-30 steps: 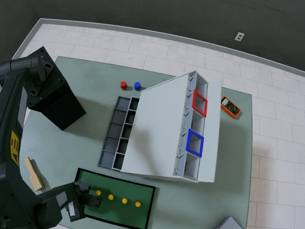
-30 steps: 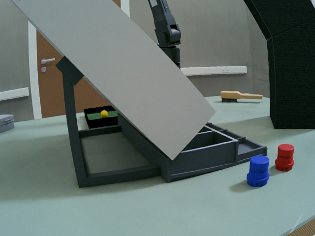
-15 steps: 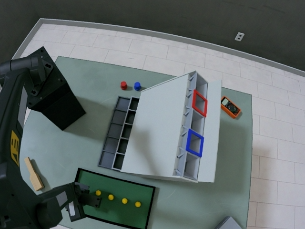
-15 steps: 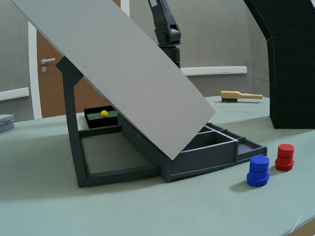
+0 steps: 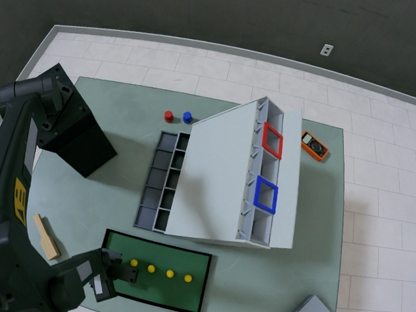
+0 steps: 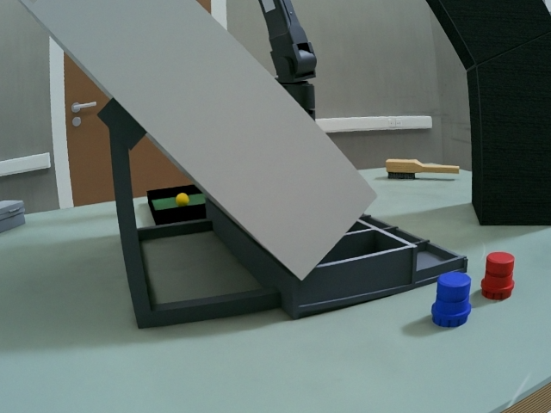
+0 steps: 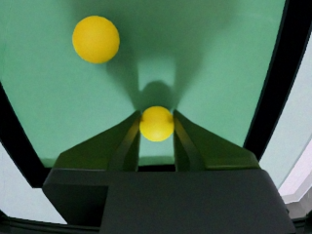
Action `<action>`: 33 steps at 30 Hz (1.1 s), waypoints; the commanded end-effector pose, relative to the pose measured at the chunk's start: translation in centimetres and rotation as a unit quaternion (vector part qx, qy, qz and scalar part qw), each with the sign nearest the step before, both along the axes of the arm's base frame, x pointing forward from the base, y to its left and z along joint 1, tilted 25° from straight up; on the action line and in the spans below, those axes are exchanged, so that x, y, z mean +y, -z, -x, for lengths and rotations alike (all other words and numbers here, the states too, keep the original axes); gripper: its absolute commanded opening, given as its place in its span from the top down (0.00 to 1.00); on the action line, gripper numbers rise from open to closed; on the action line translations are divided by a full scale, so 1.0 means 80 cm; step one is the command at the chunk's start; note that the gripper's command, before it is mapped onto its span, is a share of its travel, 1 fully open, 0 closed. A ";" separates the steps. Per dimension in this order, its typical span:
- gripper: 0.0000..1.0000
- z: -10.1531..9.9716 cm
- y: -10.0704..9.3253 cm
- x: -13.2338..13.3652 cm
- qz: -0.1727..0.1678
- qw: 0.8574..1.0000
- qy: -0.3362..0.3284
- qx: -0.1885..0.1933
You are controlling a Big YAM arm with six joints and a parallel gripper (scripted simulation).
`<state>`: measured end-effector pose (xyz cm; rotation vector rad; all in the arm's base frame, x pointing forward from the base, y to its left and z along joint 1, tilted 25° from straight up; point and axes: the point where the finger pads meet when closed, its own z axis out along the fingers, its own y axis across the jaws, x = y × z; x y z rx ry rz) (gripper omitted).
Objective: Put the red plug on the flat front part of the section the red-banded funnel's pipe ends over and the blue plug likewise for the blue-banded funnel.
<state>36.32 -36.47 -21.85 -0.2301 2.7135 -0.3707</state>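
My gripper [image 5: 133, 267] [image 7: 156, 117] is low in the green marble tray [image 5: 160, 244] [image 6: 176, 214] [image 7: 219, 58] and is shut on a yellow marble [image 5: 134, 262] [image 7: 156, 124]. Four more marbles [image 5: 151, 268] [image 5: 170, 273] [image 5: 188, 277] lie in a row to its right; one [image 7: 96, 39] shows in the wrist view. The red plug [image 5: 168, 116] [image 6: 498, 275] and the blue plug [image 5: 186, 117] [image 6: 451, 298] stand on the table behind the sectioned bin [image 5: 157, 168] [image 6: 427, 260]. The red-banded funnel [image 5: 265, 137] and the blue-banded funnel [image 5: 257, 191] sit at the top of the sloped cover [image 5: 214, 174] [image 6: 213, 120].
A black box [image 5: 77, 141] [image 6: 511, 133] stands at the left of the table. A wooden brush [image 5: 47, 238] [image 6: 417, 168] lies near the left edge. An orange multimeter [image 5: 314, 145] lies to the right of the funnels. A grey case [image 5: 311, 303] [image 6: 10, 213] sits at the table's corner.
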 end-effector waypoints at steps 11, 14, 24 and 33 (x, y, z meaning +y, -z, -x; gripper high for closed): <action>1.00 0.013 -0.035 0.006 0.002 1.000 0.001 -0.002; 1.00 0.027 -0.067 0.013 0.002 1.000 0.001 -0.002; 1.00 0.068 -0.163 0.034 0.002 1.000 0.001 -0.002; 1.00 0.067 -0.161 0.034 -0.008 1.000 -0.006 0.007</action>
